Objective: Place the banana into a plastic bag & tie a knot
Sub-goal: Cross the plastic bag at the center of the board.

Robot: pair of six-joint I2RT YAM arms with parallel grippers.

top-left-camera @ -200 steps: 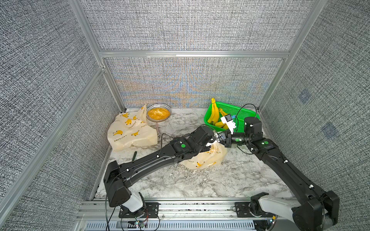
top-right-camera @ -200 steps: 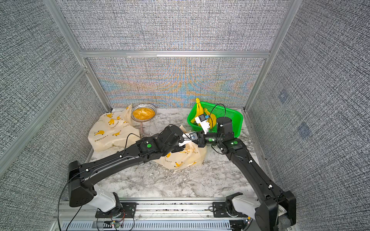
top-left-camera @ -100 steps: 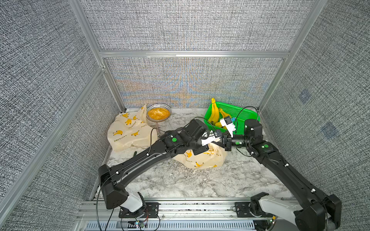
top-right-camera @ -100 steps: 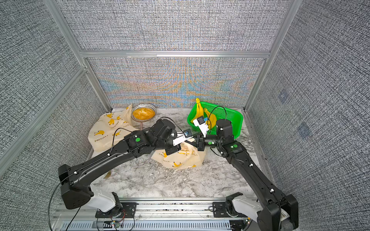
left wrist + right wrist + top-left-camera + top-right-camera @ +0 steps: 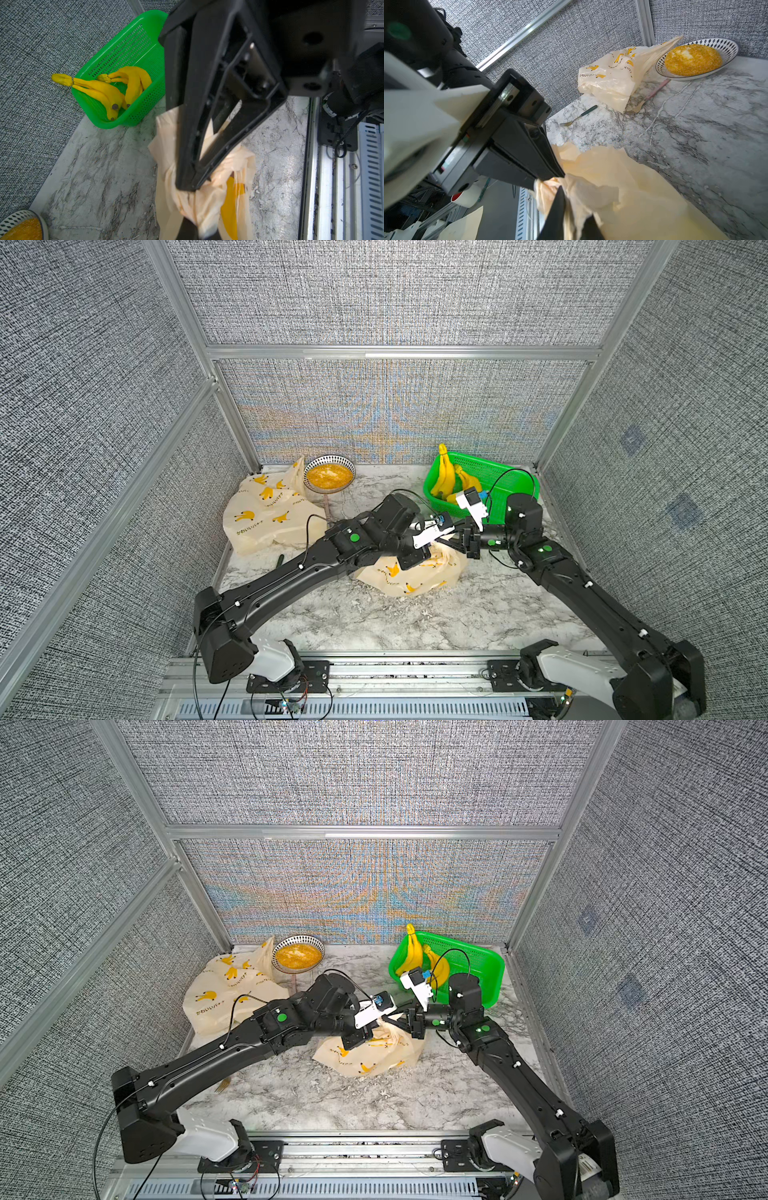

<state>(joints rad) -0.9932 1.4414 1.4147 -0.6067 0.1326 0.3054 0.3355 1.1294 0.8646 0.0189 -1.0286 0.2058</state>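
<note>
The banana (image 5: 228,204) looks bagged; my left claw (image 5: 187,187) clamps the gathered neck of the bag (image 5: 415,578), whether my right claw (image 5: 573,216) grips it I cannot tell, and the knot is not yet tied.

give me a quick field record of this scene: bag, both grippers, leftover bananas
plastic bag: on the marble table, gathered neck between the two grippers
left gripper: shut on the bag's neck
right gripper: at the neck too, plastic between its jaws, grip unclear
inside bag: what looks like the banana, yellow through the plastic
knot: none clearly seen
green basket: holds two banana bunches
spare bag: beside the bowl
</note>
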